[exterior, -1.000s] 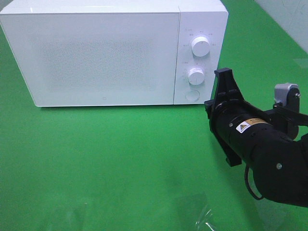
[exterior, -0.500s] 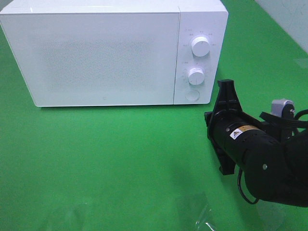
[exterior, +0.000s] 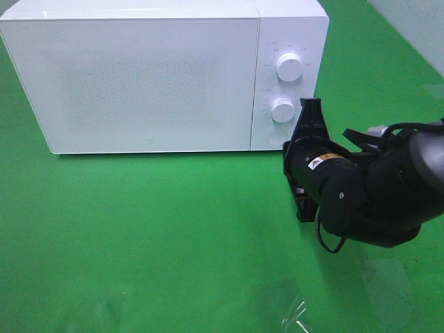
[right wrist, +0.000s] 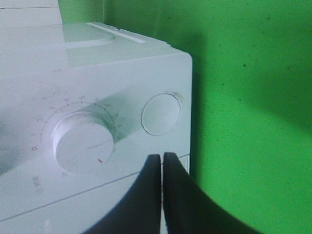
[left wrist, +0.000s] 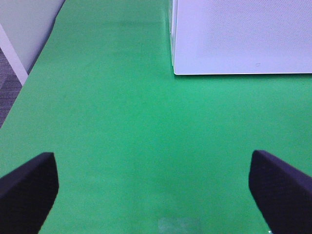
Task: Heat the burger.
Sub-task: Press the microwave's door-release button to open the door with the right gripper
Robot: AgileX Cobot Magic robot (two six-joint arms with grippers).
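Moved up-left since earlier, right gripper (exterior: pixel 310 111), jaws pinched together, is nearing the round button (exterior: pixel 278 137) on the microwave (exterior: pixel 139 76), centre-right of frame; left gripper (left wrist: pixel 155 191) is gaping wide; burger is showing nowhere; we are judging the button-press step in hand, needing a square, centred push.

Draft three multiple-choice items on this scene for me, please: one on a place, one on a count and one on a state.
1. Where is the right hand?
A. Close to the round button on the microwave
B. On top of the microwave
C. At the door's far edge

2. How many knobs does the panel carry?
A. One
B. Two
C. Four

3. How is the left hand?
A. Shut on a plate
B. Shut, empty
C. Open, empty

Key: 1 A, the right wrist view shows its closed tips by the button; 2 B, an upper knob and a lower knob; 3 C, its fingers stand wide apart over the bare green table.
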